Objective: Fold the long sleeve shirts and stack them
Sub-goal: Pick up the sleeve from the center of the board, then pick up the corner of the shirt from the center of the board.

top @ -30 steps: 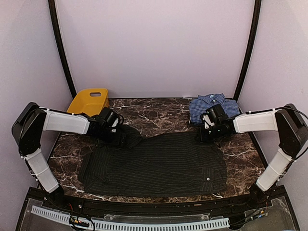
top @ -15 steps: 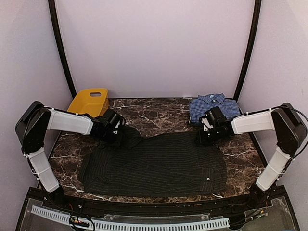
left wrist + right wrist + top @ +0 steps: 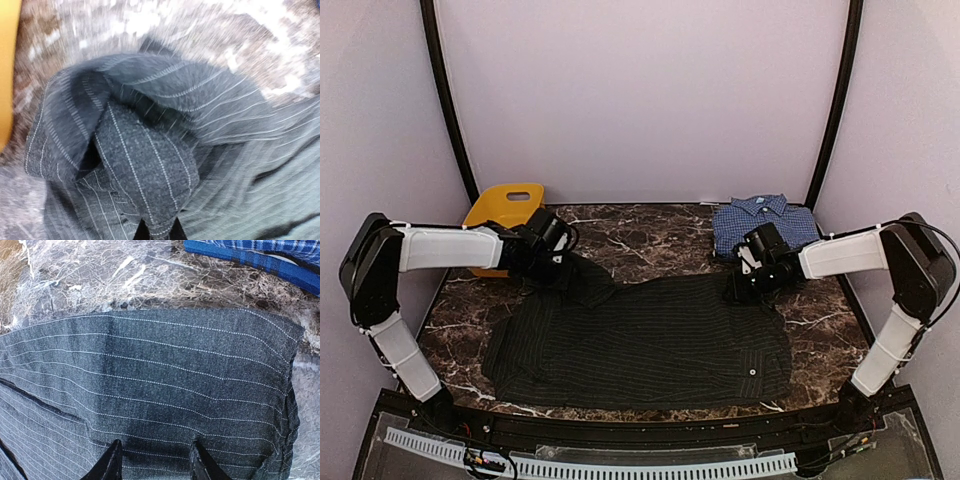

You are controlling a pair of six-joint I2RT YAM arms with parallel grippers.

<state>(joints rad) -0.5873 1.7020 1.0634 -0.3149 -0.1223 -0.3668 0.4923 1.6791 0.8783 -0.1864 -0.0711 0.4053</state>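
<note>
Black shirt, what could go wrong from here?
1. The left fingers are shut on a bunched wad of the black shirt, possibly several layers, so the fold may come out crumpled.
2. The right fingers stand apart over the flat far corner, pinching nothing; a pull by the left alone could drag the shirt askew.
3. The blue shirt lies just beyond them and might get nudged.

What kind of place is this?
Probably a robot test booth: plain lilac walls enclose a marble-patterned table, two arms are mounted at its edge, a black shirt lies spread for folding.
</note>
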